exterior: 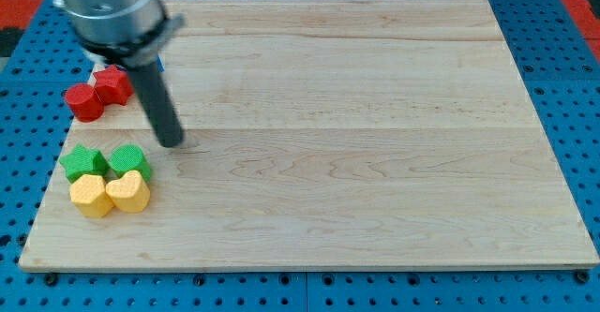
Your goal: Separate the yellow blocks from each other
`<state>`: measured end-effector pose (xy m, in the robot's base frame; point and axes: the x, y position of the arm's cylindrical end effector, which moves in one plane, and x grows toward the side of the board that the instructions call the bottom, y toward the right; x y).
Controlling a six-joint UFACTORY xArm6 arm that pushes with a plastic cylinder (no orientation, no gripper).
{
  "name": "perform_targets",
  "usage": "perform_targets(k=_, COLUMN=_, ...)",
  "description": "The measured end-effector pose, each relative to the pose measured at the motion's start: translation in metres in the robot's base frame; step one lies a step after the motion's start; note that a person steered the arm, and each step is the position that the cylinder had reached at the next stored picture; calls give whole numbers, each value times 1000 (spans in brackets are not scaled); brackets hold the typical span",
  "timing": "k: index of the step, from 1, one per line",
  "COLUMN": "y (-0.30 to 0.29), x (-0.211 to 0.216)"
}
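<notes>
Two yellow blocks lie touching near the board's lower left: a yellow hexagon-like block (90,195) on the left and a yellow heart (128,192) on its right. Just above them sit a green star (82,163) and a green rounded block (127,160), both touching the yellow ones. My tip (172,142) rests on the board up and to the right of the green rounded block, a short gap away, touching no block.
Two red blocks, a cylinder (83,101) and a star (112,85), sit at the left edge above the green ones. A blue block (159,65) peeks out behind the rod. The wooden board (375,162) lies on a blue pegboard.
</notes>
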<state>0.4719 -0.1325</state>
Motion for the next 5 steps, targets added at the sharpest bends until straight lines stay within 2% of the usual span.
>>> perform_targets(k=1, y=45, x=51)
perform_targets(k=2, y=46, x=115)
perform_targets(k=3, y=24, x=147)
perform_targets(k=4, y=6, x=146)
perform_targets(k=5, y=-70, x=147)
